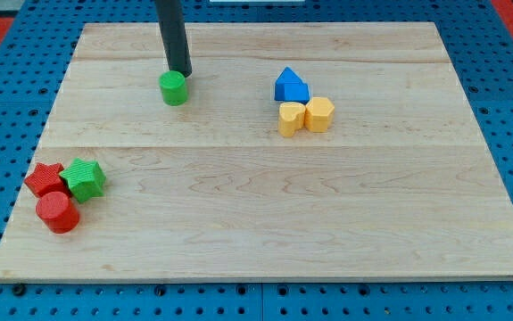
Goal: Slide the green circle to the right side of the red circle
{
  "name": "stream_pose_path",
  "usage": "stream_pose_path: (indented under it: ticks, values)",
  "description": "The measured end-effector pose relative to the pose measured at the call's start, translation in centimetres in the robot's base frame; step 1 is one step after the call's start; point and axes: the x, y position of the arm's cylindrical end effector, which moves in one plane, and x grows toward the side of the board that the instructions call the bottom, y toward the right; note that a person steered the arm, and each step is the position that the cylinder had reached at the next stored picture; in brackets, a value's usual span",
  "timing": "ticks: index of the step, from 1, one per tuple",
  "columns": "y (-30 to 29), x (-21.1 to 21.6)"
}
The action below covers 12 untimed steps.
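The green circle (174, 88) sits on the wooden board (265, 223) at the upper left. My tip (179, 72) is just above it in the view, touching or nearly touching its top-right edge. The red circle (57, 213) lies at the lower left, near the board's left edge, far below and to the left of the green circle.
A red star (44, 179) and a green star (85, 178) sit together just above the red circle. A blue block (291, 86), a yellow block (291, 118) and a yellow hexagon (319, 114) cluster at the upper middle right.
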Motion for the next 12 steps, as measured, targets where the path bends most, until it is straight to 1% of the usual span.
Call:
stream_pose_path:
  ticks: [1,3,4,5,6,7,8,10,11,12]
  values:
    - [0.0,0.0]
    - [-4.7,2.4]
    - [-3.8,2.7]
    - [-3.7,0.1]
    - [-2.3,-1.0]
    - [0.1,-1.0]
    - [0.1,-1.0]
    - [-0.5,2.3]
    - [-1.2,2.3]
    - [-1.4,3.4]
